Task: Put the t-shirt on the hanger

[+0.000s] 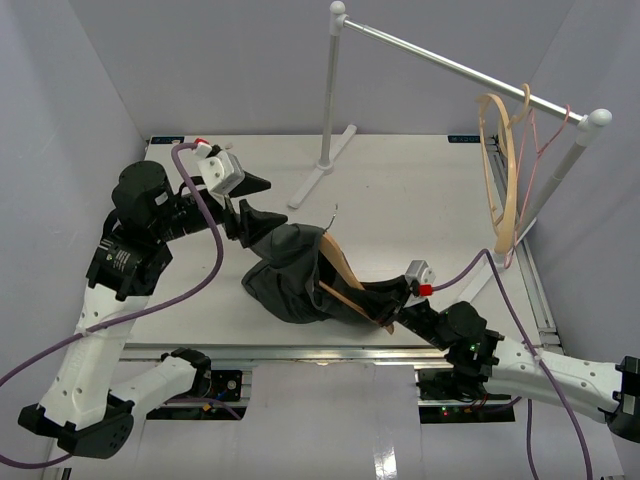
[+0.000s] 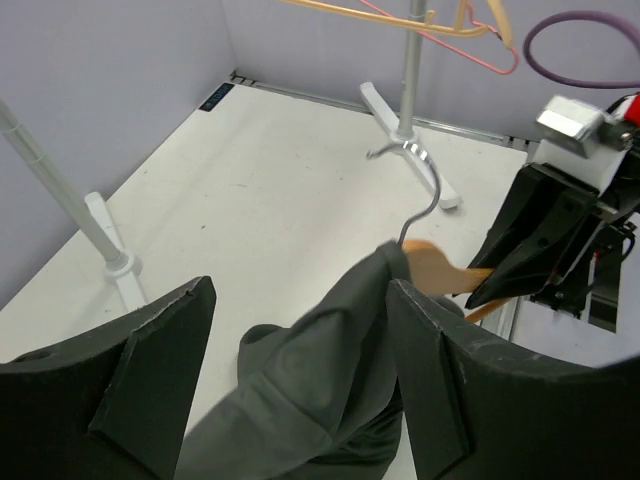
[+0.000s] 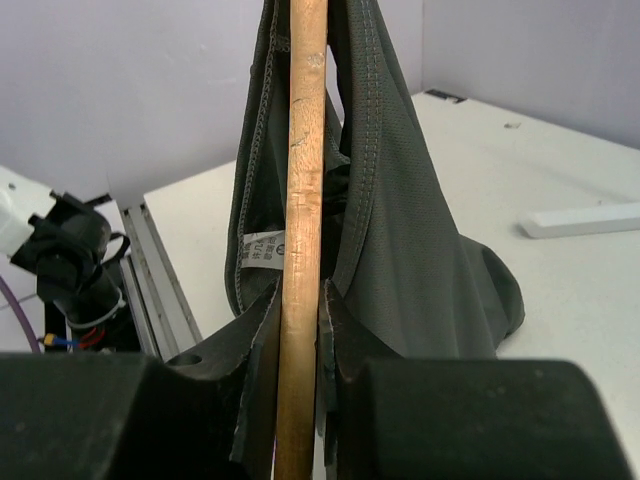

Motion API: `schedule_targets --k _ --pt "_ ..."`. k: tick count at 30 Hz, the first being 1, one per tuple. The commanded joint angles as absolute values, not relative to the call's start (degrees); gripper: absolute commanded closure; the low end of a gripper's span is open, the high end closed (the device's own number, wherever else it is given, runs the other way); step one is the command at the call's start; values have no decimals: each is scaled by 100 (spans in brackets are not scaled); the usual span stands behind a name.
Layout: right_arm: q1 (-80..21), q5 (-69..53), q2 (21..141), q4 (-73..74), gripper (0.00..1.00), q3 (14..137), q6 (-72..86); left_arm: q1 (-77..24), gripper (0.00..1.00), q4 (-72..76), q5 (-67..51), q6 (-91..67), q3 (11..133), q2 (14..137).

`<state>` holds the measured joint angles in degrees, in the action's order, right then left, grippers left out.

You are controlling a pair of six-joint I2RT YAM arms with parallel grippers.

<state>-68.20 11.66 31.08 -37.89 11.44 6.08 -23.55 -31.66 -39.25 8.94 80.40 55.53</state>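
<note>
The left arm bends in from the table's left side. The left gripper (image 1: 264,202) is spread wide, with one finger against a lifted fold of the t-shirt (image 1: 290,272). The t-shirt is bunched at mid-table, pulled partway over the hanger (image 1: 342,268), whose hook (image 1: 332,215) pokes out toward the far wall. The right arm reaches in low from the near right corner. The right gripper (image 1: 392,303) is clamped on a wooden bar of the hanger, with fabric on both sides.

The table (image 1: 420,190) is white and walled in pale grey. A rack (image 1: 329,100) stands at the back, with spare hangers (image 1: 505,170) on its rail at the right.

The left wrist view shows fabric running between the parted fingers (image 2: 440,380), lying against the right one. Only the right wrist view shows the white label (image 3: 265,248), on the fabric just beside the bar.
</note>
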Motion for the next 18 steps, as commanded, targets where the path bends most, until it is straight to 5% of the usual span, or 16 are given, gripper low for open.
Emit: schedule_targets --k 1,18 --pt "-6812 687 3143 -3825 92 1523 664 -2373 20 -4277 -4919 1573 8434 5957" --pt "-6812 -452 2669 -3632 92 1547 652 -2373 17 -4636 -5920 1941 7728 5691"
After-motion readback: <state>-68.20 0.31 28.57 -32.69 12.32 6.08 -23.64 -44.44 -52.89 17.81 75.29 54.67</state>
